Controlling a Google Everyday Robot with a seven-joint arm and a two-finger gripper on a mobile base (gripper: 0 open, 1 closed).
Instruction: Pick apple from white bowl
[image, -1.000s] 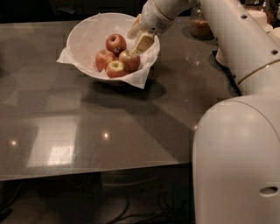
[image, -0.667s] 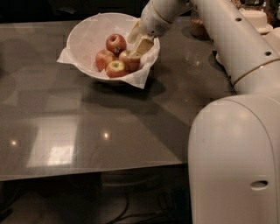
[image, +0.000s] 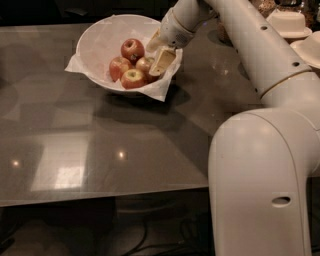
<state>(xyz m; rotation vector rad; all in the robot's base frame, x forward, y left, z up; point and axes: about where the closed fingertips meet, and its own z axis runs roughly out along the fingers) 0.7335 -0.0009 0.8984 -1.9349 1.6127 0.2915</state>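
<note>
In the camera view, the white bowl (image: 97, 37) is sitting near the far edge of the counter (image: 150, 145), lined with crinkled paper (image: 162, 90) that is overhanging its rim. Four apples are lying together inside it. The apple (image: 144, 63) is resting at the right of the cluster, just beside an apple with a yellow-green top (image: 133, 77). The gripper (image: 158, 53) is reaching down into the bowl's right side from the arm (image: 250, 40). Its fingers (image: 163, 60) are standing apart, gripping nothing, and the nearer one is pressing close against the apple's right side.
</note>
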